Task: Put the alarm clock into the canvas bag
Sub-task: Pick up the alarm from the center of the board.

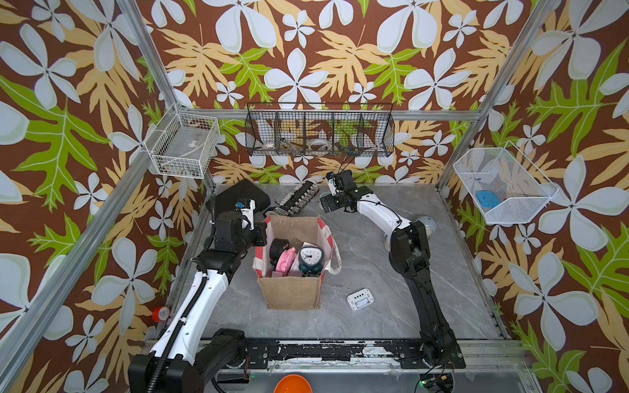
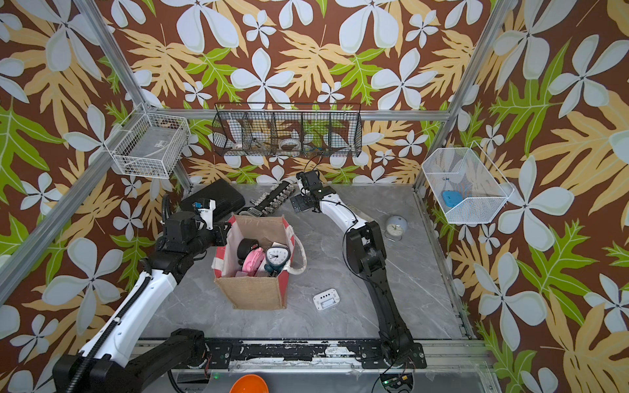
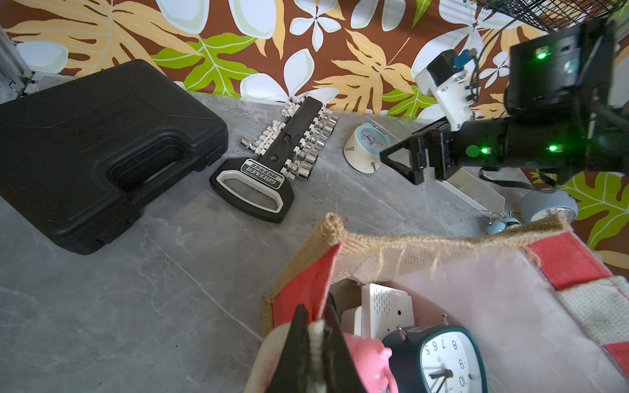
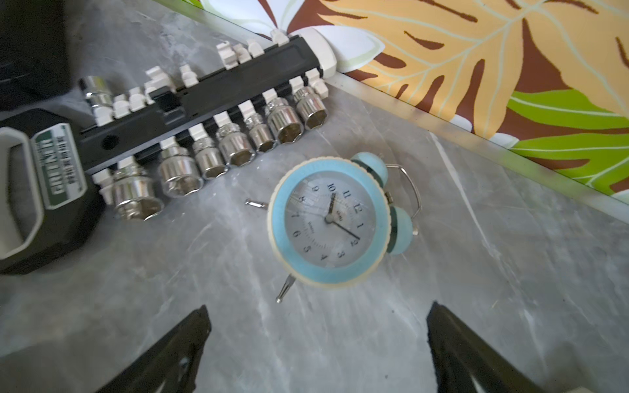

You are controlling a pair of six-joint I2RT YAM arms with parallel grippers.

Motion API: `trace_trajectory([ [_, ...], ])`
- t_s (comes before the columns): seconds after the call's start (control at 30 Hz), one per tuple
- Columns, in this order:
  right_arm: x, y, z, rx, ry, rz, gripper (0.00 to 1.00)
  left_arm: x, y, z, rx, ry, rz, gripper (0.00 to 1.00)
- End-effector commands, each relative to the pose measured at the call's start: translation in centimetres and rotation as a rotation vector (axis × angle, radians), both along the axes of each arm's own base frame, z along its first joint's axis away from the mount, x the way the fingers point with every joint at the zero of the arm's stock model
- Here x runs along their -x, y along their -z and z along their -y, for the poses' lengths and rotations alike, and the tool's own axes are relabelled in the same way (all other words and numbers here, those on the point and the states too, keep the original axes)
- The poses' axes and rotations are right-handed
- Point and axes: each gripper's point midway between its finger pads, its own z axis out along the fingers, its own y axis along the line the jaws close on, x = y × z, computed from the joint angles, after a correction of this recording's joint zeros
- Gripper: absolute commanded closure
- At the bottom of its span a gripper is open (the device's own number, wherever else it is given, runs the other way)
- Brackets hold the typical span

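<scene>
Blue twin-bell alarm clock (image 4: pixel 328 221) is lying on its back at the rear of the table (image 1: pixel 374 265), dial facing up, just beside the socket rail (image 4: pixel 204 102) but not touching it. Its long axis is running feet to handle: bells and wire handle toward the back wall, the two thin feet pointing away from it. Dial is showing numerals 1 to 12, hands near ten and two; the small print on it is too blurred to read. The rail's green label (image 3: pixel 260 173) is reading "GREENER". Right hand (image 4: pixel 318 313) is hovering released, jaws spread wide, short of the clock's rim and not touching it. Left hand (image 3: pixel 315 328) is clenched on the striped side-panel rim of the canvas bag (image 1: pixel 294 292), which is standing upright mid-table, mouth open, well apart from the blue clock. Inside the bag a dark teal clock (image 3: pixel 442 360) is showing numerals 5 to 10
</scene>
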Motion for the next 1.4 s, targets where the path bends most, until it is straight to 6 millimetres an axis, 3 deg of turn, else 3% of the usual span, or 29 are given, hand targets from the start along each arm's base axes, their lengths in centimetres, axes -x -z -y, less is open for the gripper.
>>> trace_trajectory([
  [0.0,-1.7,-0.1,-0.4,-0.001,-0.012,0.056,0.00,-0.5,-1.2,0.2,0.015,0.008,0.052,1.00],
  [0.47,-4.8,2.3,-1.6,-0.059,-0.039,0.117,0.02,-0.7,-0.5,0.4,0.022,0.013,0.032,1.00],
  [0.77,-4.4,4.2,-1.3,-0.041,-0.052,0.071,0.16,-0.6,-0.7,0.3,0.020,0.011,0.036,1.00],
  [0.97,-2.8,3.6,-0.1,-0.015,-0.036,0.030,0.20,-0.5,-0.9,0.5,0.023,0.017,0.042,1.00],
  [1.13,-0.1,3.0,1.0,0.005,-0.022,-0.041,0.24,-0.5,-1.2,0.4,0.025,0.018,0.049,1.00],
  [1.37,6.3,3.9,2.5,0.073,-0.012,-0.180,0.26,-0.4,-1.4,0.6,0.030,0.025,0.055,1.00],
])
